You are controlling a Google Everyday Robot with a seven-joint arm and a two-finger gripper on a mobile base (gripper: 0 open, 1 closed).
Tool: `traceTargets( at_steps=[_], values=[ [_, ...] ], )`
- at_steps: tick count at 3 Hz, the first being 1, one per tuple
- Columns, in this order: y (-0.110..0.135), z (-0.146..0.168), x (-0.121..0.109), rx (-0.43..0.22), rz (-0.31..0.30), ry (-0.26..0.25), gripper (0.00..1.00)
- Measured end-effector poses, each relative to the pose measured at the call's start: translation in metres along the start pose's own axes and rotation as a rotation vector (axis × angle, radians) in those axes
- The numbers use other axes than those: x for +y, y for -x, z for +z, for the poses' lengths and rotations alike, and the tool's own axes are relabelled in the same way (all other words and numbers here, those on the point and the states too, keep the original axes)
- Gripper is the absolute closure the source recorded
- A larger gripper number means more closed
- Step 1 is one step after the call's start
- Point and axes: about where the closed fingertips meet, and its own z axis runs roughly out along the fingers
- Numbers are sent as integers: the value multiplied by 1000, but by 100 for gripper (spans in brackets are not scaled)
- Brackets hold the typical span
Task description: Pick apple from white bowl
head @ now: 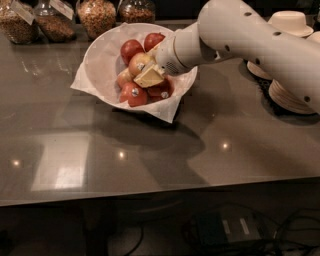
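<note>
The gripper (pixel 148 76) is down inside the white bowl (pixel 100 60), its pale yellowish tip wedged among the fruit. It lies against the lower right side of the apple (pixel 138 61), the palest one, yellow with a red blush and a small white sticker. The gripper is partly open, but whether it is closing or gripping that apple cannot be told.

The bowl stands toward the far edge of the worktop (pixel 150 160), left of the middle. The apple sits near the bowl's centre. The thick white arm (pixel 250 35) reaches in from the right edge, passing over the bowl's right rim and hiding that part.

Crowding the apple are deep red apples (pixel 131 49) behind it toward the far edge. Another red apple (pixel 132 94) with a sticker is in front of it, and one more (pixel 161 91) lies under the gripper. The crumpled white paper (pixel 167 111) lining the bowl sticks out at the corners.

Jars (pixel 95 15) of grains line the far edge toward the far left corner. Stacked beige paper bowls (pixel 295 95) stand by the right edge.
</note>
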Motion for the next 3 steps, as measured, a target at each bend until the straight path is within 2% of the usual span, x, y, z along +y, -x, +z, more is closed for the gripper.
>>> traceTargets(
  at_steps=[1, 2, 3],
  values=[
    [5, -2, 0, -5, -9, 1, 90],
    [21, -15, 0, -15, -42, 7, 100],
    [35, -37, -4, -31, -63, 7, 100]
  ],
)
